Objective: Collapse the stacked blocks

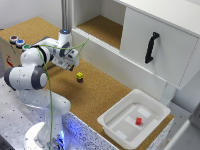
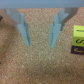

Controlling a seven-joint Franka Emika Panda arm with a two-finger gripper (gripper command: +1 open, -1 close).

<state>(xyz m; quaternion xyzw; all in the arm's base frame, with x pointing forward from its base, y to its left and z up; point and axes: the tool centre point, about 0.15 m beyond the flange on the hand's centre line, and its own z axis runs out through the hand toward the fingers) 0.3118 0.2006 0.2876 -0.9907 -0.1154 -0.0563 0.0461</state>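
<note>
While open, pincer [image 2: 40, 34] beside stacked blocks [image 1: 79, 76], apart.

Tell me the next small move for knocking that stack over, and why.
Probably shift the pincer sideways toward the stacked blocks. The yellow cube still sits on the dark one, and in the wrist view the stack lies outside the open fingers, at the picture's edge, not yet touched.

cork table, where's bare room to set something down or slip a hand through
Free: the cork table between the stacked blocks and the white bin, and the far corner beyond the gripper. The open shelf looks bare. Crowded: around the gripper and blocks; the bin holds a red block.
</note>
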